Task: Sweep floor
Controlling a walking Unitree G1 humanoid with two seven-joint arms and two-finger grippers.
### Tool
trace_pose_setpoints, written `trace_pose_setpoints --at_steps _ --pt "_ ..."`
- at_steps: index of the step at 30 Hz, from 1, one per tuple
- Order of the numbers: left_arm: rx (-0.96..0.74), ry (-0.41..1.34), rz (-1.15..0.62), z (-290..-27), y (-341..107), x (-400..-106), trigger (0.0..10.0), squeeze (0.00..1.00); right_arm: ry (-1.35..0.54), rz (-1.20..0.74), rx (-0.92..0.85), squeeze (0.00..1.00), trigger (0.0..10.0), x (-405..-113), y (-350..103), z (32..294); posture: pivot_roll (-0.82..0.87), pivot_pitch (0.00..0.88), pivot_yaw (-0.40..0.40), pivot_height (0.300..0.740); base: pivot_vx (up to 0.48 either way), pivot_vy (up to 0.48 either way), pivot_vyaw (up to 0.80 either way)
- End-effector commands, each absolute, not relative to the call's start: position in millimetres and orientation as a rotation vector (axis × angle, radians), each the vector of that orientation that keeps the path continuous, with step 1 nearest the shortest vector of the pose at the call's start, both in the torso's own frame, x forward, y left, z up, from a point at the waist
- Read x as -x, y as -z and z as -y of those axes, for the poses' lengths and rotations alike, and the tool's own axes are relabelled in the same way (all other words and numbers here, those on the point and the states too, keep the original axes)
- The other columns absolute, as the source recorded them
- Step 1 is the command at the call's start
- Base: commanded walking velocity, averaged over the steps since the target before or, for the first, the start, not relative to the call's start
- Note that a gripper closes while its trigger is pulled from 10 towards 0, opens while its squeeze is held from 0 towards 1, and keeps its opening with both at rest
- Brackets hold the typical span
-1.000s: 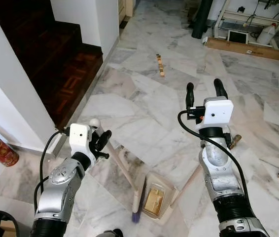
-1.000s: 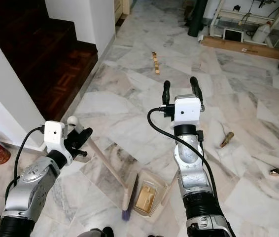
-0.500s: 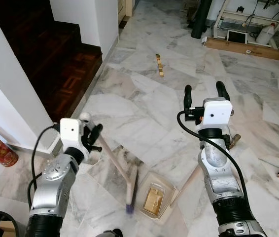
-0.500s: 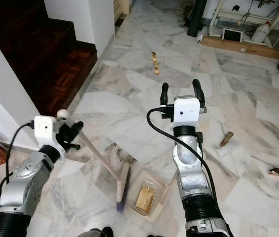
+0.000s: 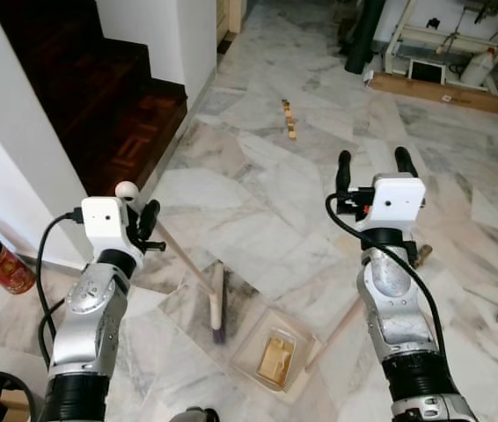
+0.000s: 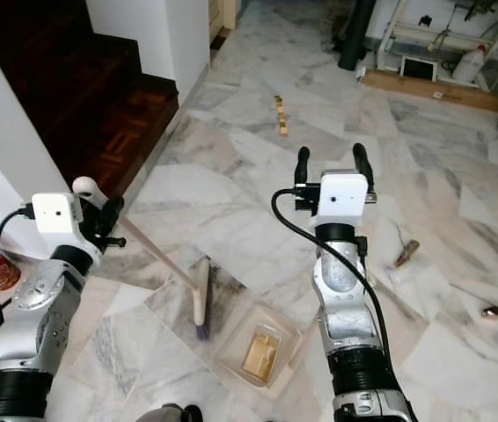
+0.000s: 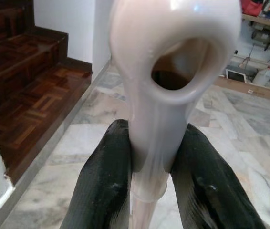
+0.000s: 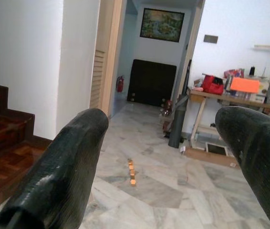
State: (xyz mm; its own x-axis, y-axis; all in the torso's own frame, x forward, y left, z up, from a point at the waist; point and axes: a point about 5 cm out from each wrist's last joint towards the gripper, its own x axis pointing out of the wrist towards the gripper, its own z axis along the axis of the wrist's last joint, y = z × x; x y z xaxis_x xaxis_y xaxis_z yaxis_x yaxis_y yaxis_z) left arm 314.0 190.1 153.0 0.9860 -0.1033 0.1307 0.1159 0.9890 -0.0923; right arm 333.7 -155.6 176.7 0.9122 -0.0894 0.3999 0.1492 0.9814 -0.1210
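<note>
A dustpan (image 5: 271, 354) holding a tan block lay on the marble floor (image 5: 258, 185) nearest the robot. Just beside it rested the broom (image 5: 216, 303) head; the left claw (image 7: 149, 176) clamped the handle's top. The right claw (image 5: 370, 167) hung spread apart, holding nothing. Small blocks (image 5: 289, 118) lay farther off.

The floor of grey and pink veined marble slabs (image 5: 258, 189) is smooth and polished, with soft reflections. The cream plastic broom handle (image 7: 171, 86) looks glossy and wet-smooth between the matt black rubbery fingers (image 7: 107, 183). The dark reddish wooden stair steps (image 5: 117, 132) have a varnished parquet surface. The translucent plastic dustpan (image 5: 271, 352) looks dull.
</note>
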Motion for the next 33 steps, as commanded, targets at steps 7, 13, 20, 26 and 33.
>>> trace_pose_setpoints --at_steps 7,13,20,26,33 --pt "0.091 0.09 0.163 -193.0 -157.3 -314.1 10.0 0.0 0.109 0.423 0.151 0.0 10.0 -332.0 -181.4 152.0 0.16 0.127 -0.057 0.74 0.0 0.418 -0.34" --pt "0.089 0.086 0.163 -193.5 -156.2 -314.6 10.0 0.0 0.118 0.435 0.154 0.0 10.0 -331.1 -182.8 151.9 0.16 0.127 -0.056 0.74 0.0 0.413 0.0" --pt "0.071 0.073 0.169 -193.9 -155.5 -315.2 10.0 0.0 0.134 0.404 0.134 0.0 10.0 -333.0 -180.4 155.7 0.16 0.126 -0.056 0.74 0.0 0.039 -0.42" --pt "0.085 0.083 0.185 -192.7 -156.1 -314.7 10.0 0.0 0.137 0.399 0.135 0.0 10.0 -334.1 -180.3 155.5 0.16 0.128 -0.055 0.74 0.0 0.0 -0.74" --pt "0.08 0.083 0.178 -192.2 -154.5 -314.4 10.0 0.0 0.154 0.38 0.138 0.0 10.0 -334.3 -178.0 158.1 0.16 0.127 -0.055 0.74 0.0 0.0 -0.74"
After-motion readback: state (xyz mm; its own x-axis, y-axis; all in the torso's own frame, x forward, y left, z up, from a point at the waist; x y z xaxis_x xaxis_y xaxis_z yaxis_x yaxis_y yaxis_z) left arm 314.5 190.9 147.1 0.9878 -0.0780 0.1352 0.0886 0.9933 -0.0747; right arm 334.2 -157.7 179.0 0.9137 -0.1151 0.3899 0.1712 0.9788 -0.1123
